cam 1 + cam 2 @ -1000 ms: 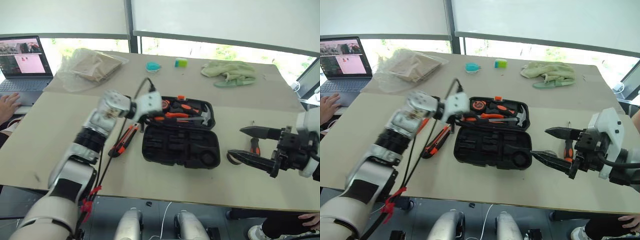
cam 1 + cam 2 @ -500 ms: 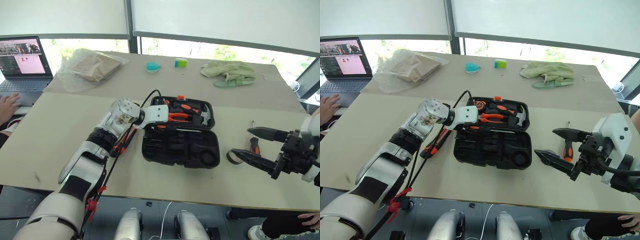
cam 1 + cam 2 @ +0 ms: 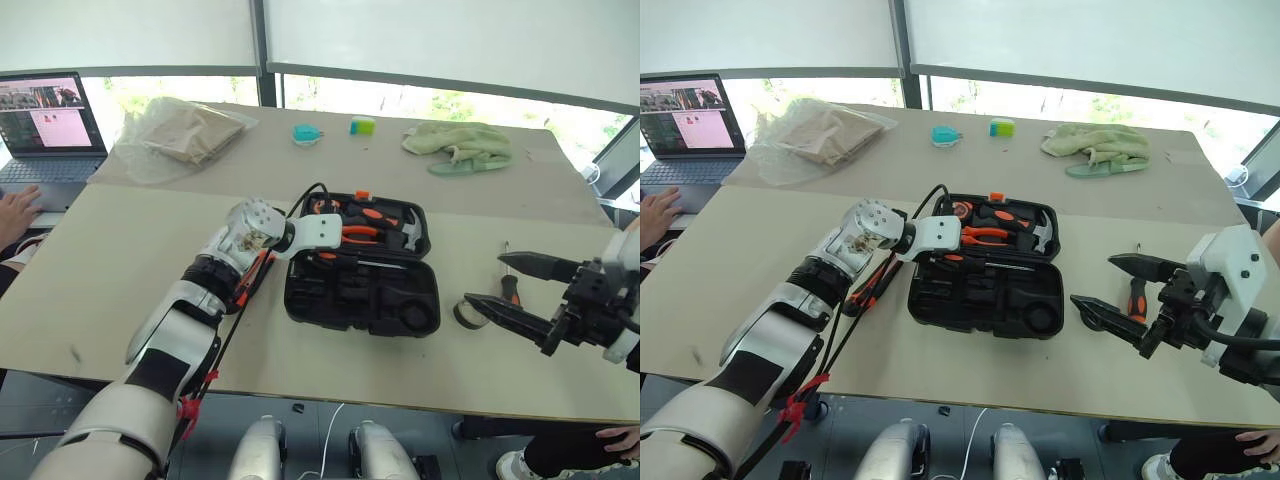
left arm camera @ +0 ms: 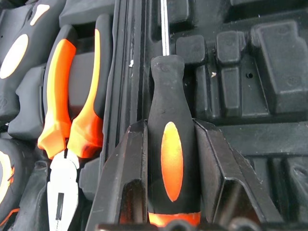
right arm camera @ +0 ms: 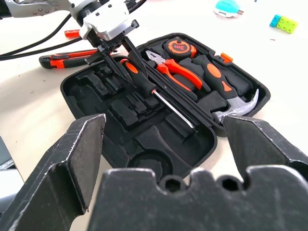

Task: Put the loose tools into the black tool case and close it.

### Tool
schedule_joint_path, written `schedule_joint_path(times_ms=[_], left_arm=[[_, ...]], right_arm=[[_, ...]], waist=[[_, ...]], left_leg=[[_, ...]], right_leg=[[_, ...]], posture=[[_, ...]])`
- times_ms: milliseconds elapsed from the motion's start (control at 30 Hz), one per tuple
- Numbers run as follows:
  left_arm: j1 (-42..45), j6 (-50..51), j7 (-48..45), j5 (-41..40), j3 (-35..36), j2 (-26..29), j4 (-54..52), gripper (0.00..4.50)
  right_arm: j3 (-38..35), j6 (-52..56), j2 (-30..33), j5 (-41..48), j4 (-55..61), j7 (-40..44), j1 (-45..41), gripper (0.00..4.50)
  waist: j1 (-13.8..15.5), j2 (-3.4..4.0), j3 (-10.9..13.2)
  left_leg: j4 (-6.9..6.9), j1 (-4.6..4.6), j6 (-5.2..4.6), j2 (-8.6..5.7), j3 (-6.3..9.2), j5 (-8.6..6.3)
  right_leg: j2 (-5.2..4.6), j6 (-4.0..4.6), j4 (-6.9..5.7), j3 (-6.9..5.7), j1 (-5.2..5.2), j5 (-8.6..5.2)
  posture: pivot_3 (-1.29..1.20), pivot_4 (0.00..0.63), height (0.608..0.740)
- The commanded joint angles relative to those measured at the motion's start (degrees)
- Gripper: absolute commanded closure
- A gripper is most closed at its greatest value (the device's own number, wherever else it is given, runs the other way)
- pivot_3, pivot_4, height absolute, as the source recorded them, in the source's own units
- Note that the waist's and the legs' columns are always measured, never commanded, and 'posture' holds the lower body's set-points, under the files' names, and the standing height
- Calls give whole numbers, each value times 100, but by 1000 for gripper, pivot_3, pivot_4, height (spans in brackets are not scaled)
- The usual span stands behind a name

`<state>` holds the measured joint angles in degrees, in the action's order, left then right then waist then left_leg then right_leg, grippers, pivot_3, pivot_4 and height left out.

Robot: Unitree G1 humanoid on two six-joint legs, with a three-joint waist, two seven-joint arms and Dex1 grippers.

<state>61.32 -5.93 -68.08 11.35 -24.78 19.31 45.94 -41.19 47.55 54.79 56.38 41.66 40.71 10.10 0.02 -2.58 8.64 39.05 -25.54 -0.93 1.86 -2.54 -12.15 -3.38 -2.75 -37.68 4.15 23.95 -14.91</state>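
The left pincer (image 4: 172, 159) grips a screwdriver (image 4: 171, 144) over the open tool case (image 3: 360, 290), near the hinge; I'd say it next needs seating in its slot and releasing. The right pincer (image 3: 1118, 292) hangs spread wide beside another screwdriver (image 3: 1136, 297) and tape roll (image 3: 468, 314) on the table (image 3: 90, 270). A utility knife (image 3: 868, 285) lies left of the case; beyond, a laptop (image 3: 45, 125).

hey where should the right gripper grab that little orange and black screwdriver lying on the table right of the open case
On its thick orange-black handle, coming down from above, probably. The small orange-and-black screwdriver lies flat on the beige table beside the small dark tape roll, its thin metal shaft pointing away from the robot. The open right gripper would span the handle crosswise; the shaft looks too slim.
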Motion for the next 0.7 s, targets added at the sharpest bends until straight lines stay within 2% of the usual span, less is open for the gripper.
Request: schedule_joint_path(times_ms=[33,67,100,200,333,467,567,667,700], left_arm=[[193,-93,-18,37,89,76,-12,3619],[184,-103,-17,43,89,76,-5,3619],[186,-81,-6,45,93,61,25,3119],[195,-31,-43,0,126,41,14,2265],[317,260,-241,-320,375,12,-280,802],[554,544,-388,-699,694,-101,-553,802],[570,471,-448,-728,703,-133,-573,1529],[536,169,-386,-532,528,-118,-365,2766],[524,43,-344,-460,469,-118,-265,3011]], right_arm=[[-152,-2,67,98,94,-72,-55,0],[-143,-2,70,109,96,-88,-62,0],[-125,3,75,126,89,-112,-84,0],[-87,13,87,163,95,-166,-112,0],[-91,20,89,195,146,-171,-56,0],[-78,-1,52,170,162,-165,-2,0],[-34,-26,29,144,164,-182,1,0],[17,-44,35,111,175,-179,-8,0],[25,-45,41,106,177,-179,-10,0]], waist=[[-1,0,0],[0,0,0],[-1,0,0],[1,0,0],[13,0,0],[25,0,0],[33,1,-1],[17,5,-3],[8,5,-3]], left_leg=[[0,0,0,0,0,0],[0,0,0,0,1,0],[0,0,0,0,1,0],[1,1,0,0,3,0],[2,0,-2,-1,4,1],[4,-3,-2,-1,7,1],[4,-1,-2,-2,8,1],[3,9,-2,-1,8,1],[3,9,-2,0,8,1]], right_leg=[[0,0,0,0,0,0],[0,0,0,0,0,0],[0,0,0,0,0,0],[0,0,-1,0,-1,0],[0,0,-1,-2,-2,0],[0,0,-2,-4,-1,0],[-1,-1,1,-5,-5,0],[1,-1,1,-5,-14,0],[2,0,1,-4,-13,0]], posture=[[0,150,740],[0,150,740],[0,150,740],[0,150,740],[0,150,740],[0,150,740],[0,150,740],[0,150,740],[0,150,740]])
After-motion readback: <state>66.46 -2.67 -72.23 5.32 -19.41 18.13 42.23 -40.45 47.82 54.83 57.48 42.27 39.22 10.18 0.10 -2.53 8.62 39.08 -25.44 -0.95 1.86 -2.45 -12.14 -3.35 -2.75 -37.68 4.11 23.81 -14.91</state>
